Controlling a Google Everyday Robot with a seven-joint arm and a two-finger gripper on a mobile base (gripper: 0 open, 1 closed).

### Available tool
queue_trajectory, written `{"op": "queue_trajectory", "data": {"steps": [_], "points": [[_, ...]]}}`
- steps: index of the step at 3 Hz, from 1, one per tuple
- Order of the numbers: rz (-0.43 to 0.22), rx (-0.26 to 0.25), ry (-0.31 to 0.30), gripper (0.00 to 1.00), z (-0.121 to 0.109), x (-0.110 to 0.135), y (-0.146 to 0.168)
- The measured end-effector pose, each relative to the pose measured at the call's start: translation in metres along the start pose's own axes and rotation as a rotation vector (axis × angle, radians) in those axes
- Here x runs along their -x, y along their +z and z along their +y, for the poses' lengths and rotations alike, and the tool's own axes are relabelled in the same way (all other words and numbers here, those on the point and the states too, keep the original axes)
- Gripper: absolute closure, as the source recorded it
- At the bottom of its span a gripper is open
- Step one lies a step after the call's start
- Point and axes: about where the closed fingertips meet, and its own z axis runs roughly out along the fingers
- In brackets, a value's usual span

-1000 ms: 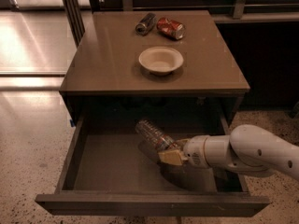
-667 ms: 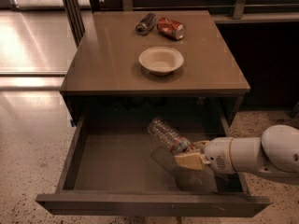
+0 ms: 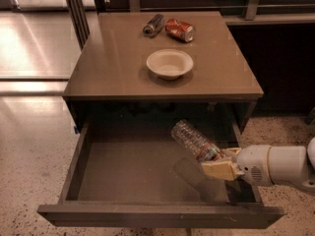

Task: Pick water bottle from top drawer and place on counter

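Observation:
The water bottle [image 3: 193, 139] is clear and ribbed, with a reddish label band near the gripper end. It is tilted, its base pointing up and left, held above the floor of the open top drawer [image 3: 133, 168]. My gripper [image 3: 219, 165] is shut on the bottle's label and neck end, over the right part of the drawer. The cap is hidden by the fingers [image 3: 216, 170]. The white arm [image 3: 280, 165] reaches in from the right. The counter [image 3: 118, 58] lies above and behind the drawer.
A white bowl [image 3: 169, 63] sits mid-counter. A dark silver can [image 3: 153, 24] and a crushed red can [image 3: 180, 29] lie at the counter's back. The drawer front panel [image 3: 157, 216] sticks out toward the camera. Glossy floor lies to the left.
The gripper has lifted the bottle and moved right and toward the drawer front. The bottle's base has risen off the drawer floor.

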Motion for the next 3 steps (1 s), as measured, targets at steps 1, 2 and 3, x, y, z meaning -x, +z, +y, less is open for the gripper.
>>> {"op": "queue_trajectory", "data": {"steps": [1, 2, 3], "points": [[0.004, 0.038, 0.010, 1.00, 0.002, 0.016, -0.002], [-0.039, 0.014, -0.016, 1.00, 0.003, 0.059, -0.044], [-0.089, -0.060, -0.072, 1.00, -0.002, 0.110, -0.089]]}}
